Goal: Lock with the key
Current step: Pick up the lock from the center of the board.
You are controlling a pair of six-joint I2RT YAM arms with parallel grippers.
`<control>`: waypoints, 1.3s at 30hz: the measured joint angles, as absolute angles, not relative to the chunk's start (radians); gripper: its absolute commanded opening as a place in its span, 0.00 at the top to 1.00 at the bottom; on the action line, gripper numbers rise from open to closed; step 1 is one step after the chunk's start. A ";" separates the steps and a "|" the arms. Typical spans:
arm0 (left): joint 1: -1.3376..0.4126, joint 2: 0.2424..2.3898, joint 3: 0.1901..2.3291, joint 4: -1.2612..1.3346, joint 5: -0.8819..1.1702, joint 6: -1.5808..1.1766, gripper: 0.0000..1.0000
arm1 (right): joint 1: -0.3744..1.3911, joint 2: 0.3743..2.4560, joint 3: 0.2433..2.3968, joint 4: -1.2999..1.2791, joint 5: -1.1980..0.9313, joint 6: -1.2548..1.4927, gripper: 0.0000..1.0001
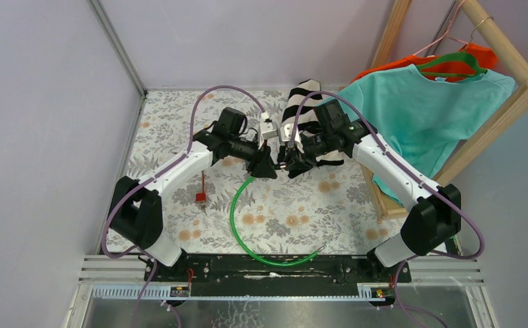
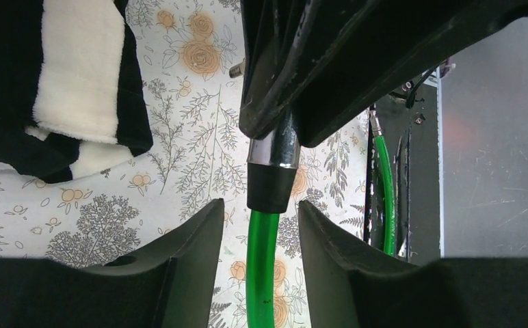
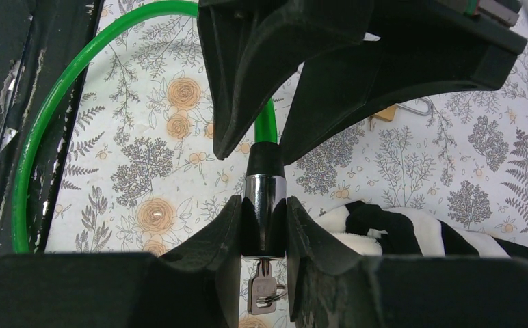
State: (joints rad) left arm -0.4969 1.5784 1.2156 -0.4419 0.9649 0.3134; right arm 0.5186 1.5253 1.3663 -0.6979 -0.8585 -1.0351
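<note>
One green cable (image 1: 235, 222): loops across the floral table (image 1: 159, 137) from near your arm bases up to the grippers.
Right gripper (image 3: 263, 205): pressed tight on the lock barrel (image 3: 265, 181); the key (image 3: 261, 295) sits in the barrel's end.
Left gripper (image 2: 260, 206): fingers spread either side of the barrel's black cable end, not touching it.
Striped cloth (image 1: 309, 89): just behind both grippers.

Cable (image 2: 261, 266): smooth, glossy green plastic sheath. Lock barrel (image 3: 265, 198): matt black collar with a polished, mirror-bright metal band. Key (image 3: 261, 295): dull silver metal. Fingers (image 3: 200, 273): matt black plastic, faintly scuffed. Striped cloth (image 2: 76, 75): soft, fleecy pile. Table cover (image 3: 453, 157): matt, flower-printed sheet
</note>
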 measured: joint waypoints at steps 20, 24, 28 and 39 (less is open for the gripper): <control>-0.498 1.594 1.215 -0.364 1.023 0.233 1.00 | 0.525 1.525 1.361 -0.657 -0.854 -0.955 0.78; -0.487 1.594 1.211 -0.361 1.018 0.234 1.00 | 0.527 1.525 1.345 -0.607 -0.825 -0.844 0.40; -0.456 1.569 1.179 -0.345 0.978 0.207 1.00 | 0.522 1.497 1.289 -0.492 -0.749 -0.715 0.24; -0.301 1.428 1.067 -0.096 0.715 -0.080 1.00 | 0.480 1.422 1.203 -0.372 -0.481 -0.427 0.24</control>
State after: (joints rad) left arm -0.3008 1.4277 1.0668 -0.0963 0.7147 -0.0795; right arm 0.4805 1.4220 1.2026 -0.3717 -0.4808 -0.4267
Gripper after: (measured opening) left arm 0.297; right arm 0.753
